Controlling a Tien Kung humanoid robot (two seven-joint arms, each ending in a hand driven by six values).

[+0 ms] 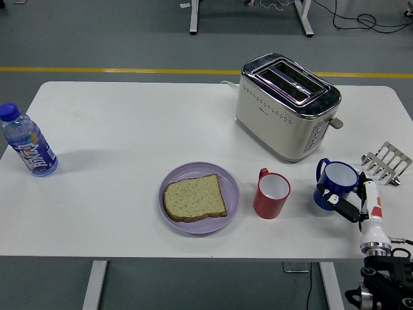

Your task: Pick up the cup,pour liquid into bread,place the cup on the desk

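Gripping blue cup point(335, 185) in right hand point(352, 205), apparently resting upright on table point(129, 129). Bread point(195, 197) on plate point(169, 174) sits far to hand's left, looks dry; pour probably still pending.

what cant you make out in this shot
All in the head view:
- Blue cup: its lower right side is hidden by the right hand, so the grip cannot be judged.
- Blue and red cup contents: both interiors look white; liquid too faint to tell.
- Toaster: its far side faces away from the camera.
- Metal rack: too small to identify.
- Bottle label: print too small.
- Left hand: out of view.
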